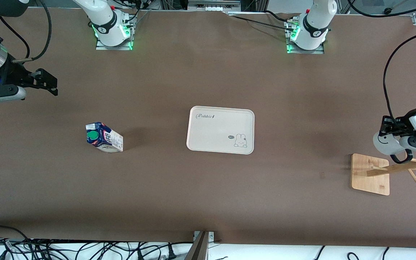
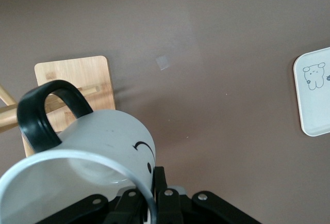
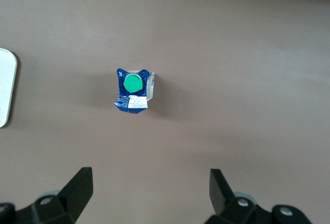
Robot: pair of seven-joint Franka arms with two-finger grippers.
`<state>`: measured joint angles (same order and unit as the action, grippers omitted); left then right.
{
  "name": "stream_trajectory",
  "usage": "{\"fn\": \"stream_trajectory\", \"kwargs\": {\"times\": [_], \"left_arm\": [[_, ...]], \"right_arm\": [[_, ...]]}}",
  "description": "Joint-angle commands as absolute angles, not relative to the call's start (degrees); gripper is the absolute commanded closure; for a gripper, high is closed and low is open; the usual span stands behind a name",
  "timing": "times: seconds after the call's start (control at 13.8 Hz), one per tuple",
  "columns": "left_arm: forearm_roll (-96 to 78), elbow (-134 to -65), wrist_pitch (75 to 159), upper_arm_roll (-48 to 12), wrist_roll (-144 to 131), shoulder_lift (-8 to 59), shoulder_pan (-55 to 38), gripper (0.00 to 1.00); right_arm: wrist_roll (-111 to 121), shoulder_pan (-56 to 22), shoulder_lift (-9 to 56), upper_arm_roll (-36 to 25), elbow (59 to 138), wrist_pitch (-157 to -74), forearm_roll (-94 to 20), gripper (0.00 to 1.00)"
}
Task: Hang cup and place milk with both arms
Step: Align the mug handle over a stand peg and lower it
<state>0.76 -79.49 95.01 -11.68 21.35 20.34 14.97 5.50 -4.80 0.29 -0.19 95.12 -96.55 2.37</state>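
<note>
Your left tool (image 1: 392, 127) is clenched on the rim of the cup (image 1: 386, 143), one finger inside the mouth and one outside as the left wrist view shows it; the cup hangs tilted over the wooden rack (image 1: 370, 174) at the left arm's end of the table (image 1: 208, 72), its black handle (image 1: 399, 157) turned down toward the rack's slanted post and pegs; so the hanging step is the one in hand, and it is not yet done, since the handle looks clear of any peg, though the front view crowds cup, tool and post together and you may want to judge contact from the left wrist view. Your right tool (image 1: 47, 83) hovers over bare table at the right arm's end with its fingers spread wide and nothing between them; it waits. The milk (image 1: 104, 137) stands on the table toward the right arm's end, nearer to the front camera than that tool, well apart from the rabbit tray (image 1: 220, 117) in the middle, green cap up; it is untouched. Your next move calls for lining the handle's loop with a peg and easing the cup down until the loop takes the weight, then letting go; after that, bring the right tool over the milk and close on its sides.
</note>
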Motion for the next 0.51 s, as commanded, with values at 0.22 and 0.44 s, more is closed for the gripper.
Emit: {"fn": "stream_trajectory", "kwargs": {"times": [0.22, 0.44], "left_arm": [[0.88, -78.4, 94.39, -12.3, 24.26, 20.83, 16.26, 1.0], [0.79, -78.05, 94.57, -12.3, 26.88, 21.62, 17.4, 1.0]], "right_arm": [[4.92, -4.22, 0.35, 0.09, 94.39, -95.8, 1.67, 0.0], [4.92, -4.22, 0.35, 0.09, 94.39, -95.8, 1.67, 0.0]]}}
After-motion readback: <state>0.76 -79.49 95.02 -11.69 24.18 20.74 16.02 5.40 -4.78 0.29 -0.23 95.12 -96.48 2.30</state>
